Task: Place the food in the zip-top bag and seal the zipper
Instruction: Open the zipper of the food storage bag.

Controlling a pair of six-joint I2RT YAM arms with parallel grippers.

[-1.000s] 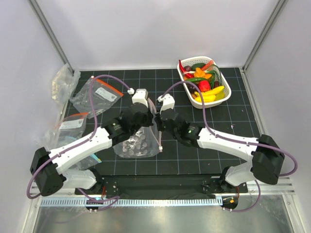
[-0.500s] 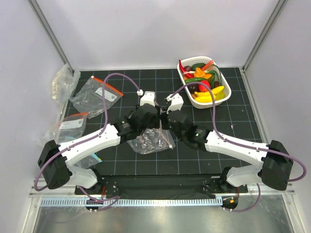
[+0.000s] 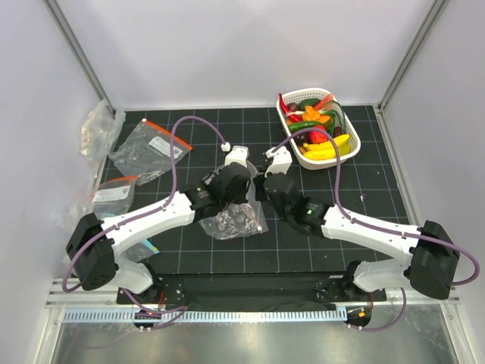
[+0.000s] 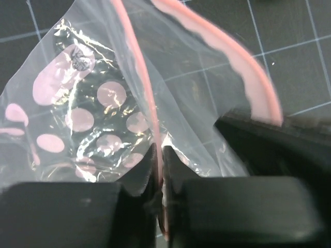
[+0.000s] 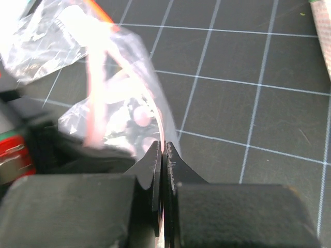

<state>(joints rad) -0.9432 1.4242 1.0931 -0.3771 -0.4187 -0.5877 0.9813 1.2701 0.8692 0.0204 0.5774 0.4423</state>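
My left pincer (image 4: 159, 160) is pinching tight on the zipper (image 4: 135, 67), and my right pincer (image 5: 163, 155) is clamping the mouth's other lip. Over the last second I have been drawing the zip-top bag (image 3: 233, 221) toward three o'clock, and it is bunching beneath the wrists. The food (image 3: 318, 135) is sitting in the basket (image 3: 301, 158) at one o'clock, so I judge loading is yet to begin.

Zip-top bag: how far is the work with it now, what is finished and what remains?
Done: nothing is finished yet. In hand: the left fingers and the right fingers are each shut on the pink zipper, gripping the zip-top bag at its mouth edge. Left: all the food lies in the white basket and none shows inside the bag, so both filling and sealing remain.
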